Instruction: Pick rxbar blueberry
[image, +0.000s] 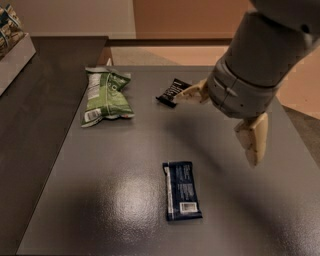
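The rxbar blueberry (182, 190) lies flat on the dark grey table (110, 200), near the front middle, its white barcode patch at the near end. My gripper (227, 117) hangs above the table to the right of and beyond the bar, well apart from it. Its two cream fingers are spread wide: one finger (254, 138) points down at the right, the other (191, 93) reaches left toward the black wrapper. The gripper is open and holds nothing.
A small black wrapper with white text (172, 92) lies at the back middle, partly behind my finger. A green crinkled chip bag (103, 96) lies at the back left. A darker counter (35, 115) adjoins the table's left side, with a box (12, 37) at its far left.
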